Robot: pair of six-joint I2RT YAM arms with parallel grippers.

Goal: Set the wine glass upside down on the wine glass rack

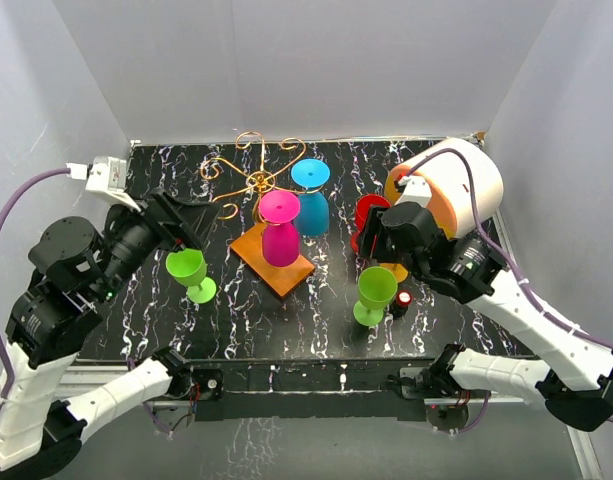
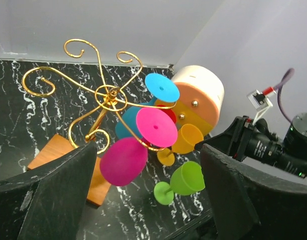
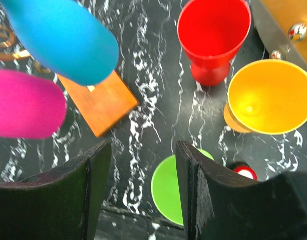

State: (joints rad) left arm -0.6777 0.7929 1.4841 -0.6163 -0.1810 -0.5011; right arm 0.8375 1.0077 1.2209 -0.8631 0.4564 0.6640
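Jaws of left end effector (image 2: 149, 165) and right end effector (image 3: 143, 150) gape empty, flanking the wine glass rack (image 1: 258, 183).

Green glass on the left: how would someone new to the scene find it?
The gold rack stands mid-table on an orange base. Left of that base, an upright lime-green glass stands alone. Its green twin is right of the base, near a red glass and a yellow glass.

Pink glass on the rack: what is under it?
The orange-brown base lies under the pink glass, which hangs bowl down. The glass hides the base's middle, so whether rim touches base cannot be told.
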